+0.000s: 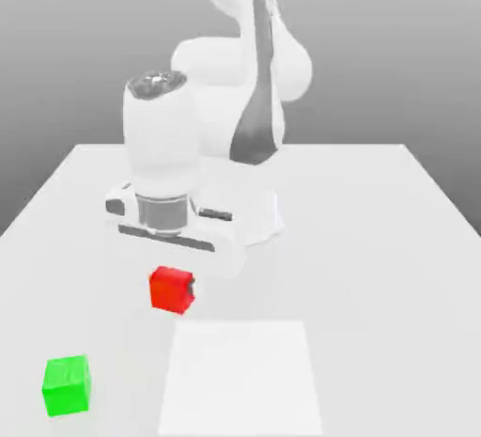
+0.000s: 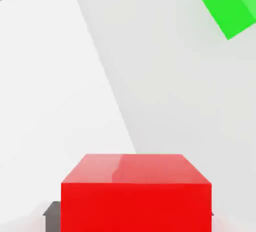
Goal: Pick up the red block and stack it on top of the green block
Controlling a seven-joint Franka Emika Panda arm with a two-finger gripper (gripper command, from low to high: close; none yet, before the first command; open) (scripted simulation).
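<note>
Exterior view, centre left: the gripper (image 1: 173,287) is clamped on the red block (image 1: 171,289), which appears slightly raised off the white table (image 1: 376,238). The green block (image 1: 67,385) sits at lower left, well apart. To do the carry well, the block should probably be lifted clear, brought squarely over the green block with faces aligned, then lowered gently before release.

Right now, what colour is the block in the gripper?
Bright red, plain faces: the red block, best in the hand view.
</note>
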